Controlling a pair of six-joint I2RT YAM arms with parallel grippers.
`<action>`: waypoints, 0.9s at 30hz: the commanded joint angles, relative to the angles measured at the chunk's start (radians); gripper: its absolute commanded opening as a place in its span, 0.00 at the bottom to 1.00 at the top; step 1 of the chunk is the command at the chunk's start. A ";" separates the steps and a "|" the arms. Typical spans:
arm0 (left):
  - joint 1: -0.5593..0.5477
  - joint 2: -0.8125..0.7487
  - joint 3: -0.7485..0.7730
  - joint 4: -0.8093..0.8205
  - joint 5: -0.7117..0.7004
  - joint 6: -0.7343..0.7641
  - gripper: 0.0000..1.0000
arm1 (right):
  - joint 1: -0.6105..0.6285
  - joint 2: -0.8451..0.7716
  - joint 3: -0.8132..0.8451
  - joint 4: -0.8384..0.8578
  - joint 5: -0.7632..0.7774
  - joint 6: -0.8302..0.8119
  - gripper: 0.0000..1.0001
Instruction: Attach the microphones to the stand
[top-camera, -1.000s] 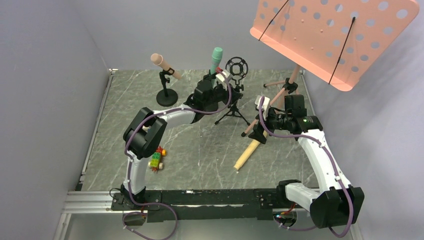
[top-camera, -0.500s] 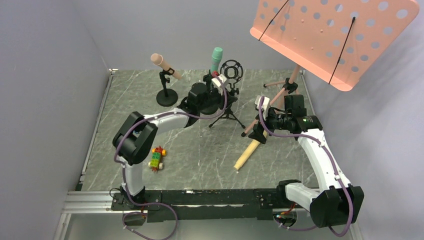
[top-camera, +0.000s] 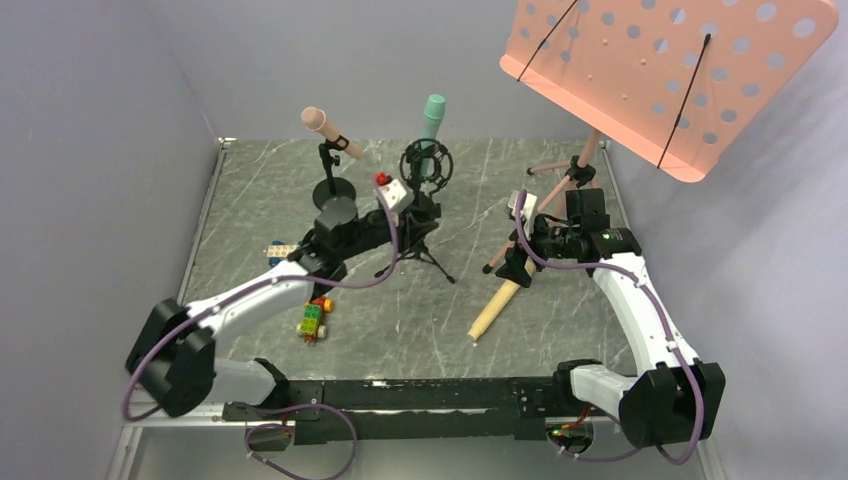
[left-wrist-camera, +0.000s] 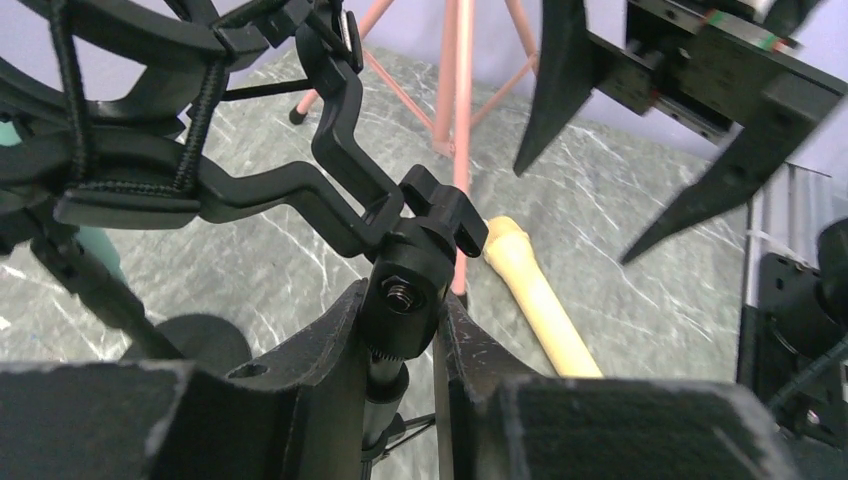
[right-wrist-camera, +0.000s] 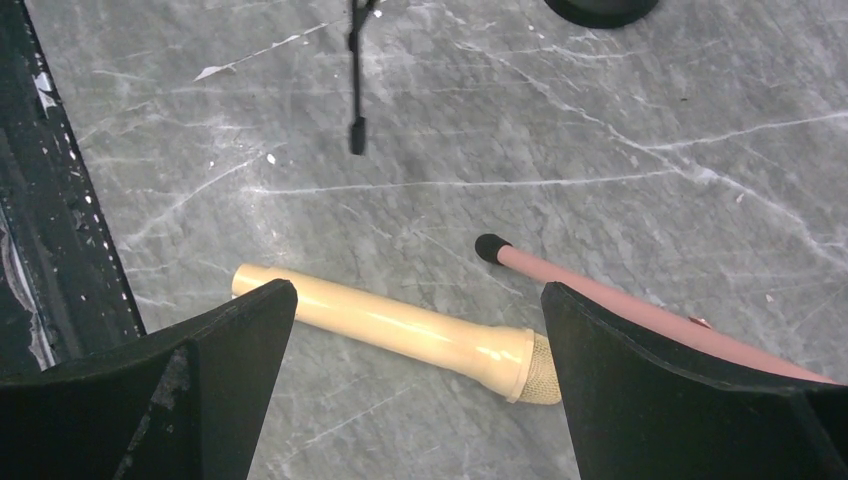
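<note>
Left gripper (left-wrist-camera: 400, 335) is clamped on the post of the black tripod stand (left-wrist-camera: 340, 150); right gripper (right-wrist-camera: 418, 295) hangs open over the pale yellow microphone (right-wrist-camera: 400, 325) lying on the table (right-wrist-camera: 600, 150). The salmon-pink microphone (top-camera: 328, 128) tilts in a round-based stand (top-camera: 334, 192); the teal-green microphone (top-camera: 434, 110) stands upright behind the tripod stand.
</note>
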 joint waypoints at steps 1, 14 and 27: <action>-0.007 -0.194 -0.121 0.030 0.014 -0.033 0.00 | -0.004 0.007 0.005 0.000 -0.072 -0.031 1.00; -0.021 -0.424 -0.509 0.276 -0.238 0.022 0.00 | -0.004 0.037 -0.032 0.040 -0.099 -0.029 1.00; -0.019 -0.344 -0.638 0.535 -0.435 0.028 0.35 | -0.004 0.078 -0.053 0.047 -0.084 -0.051 1.00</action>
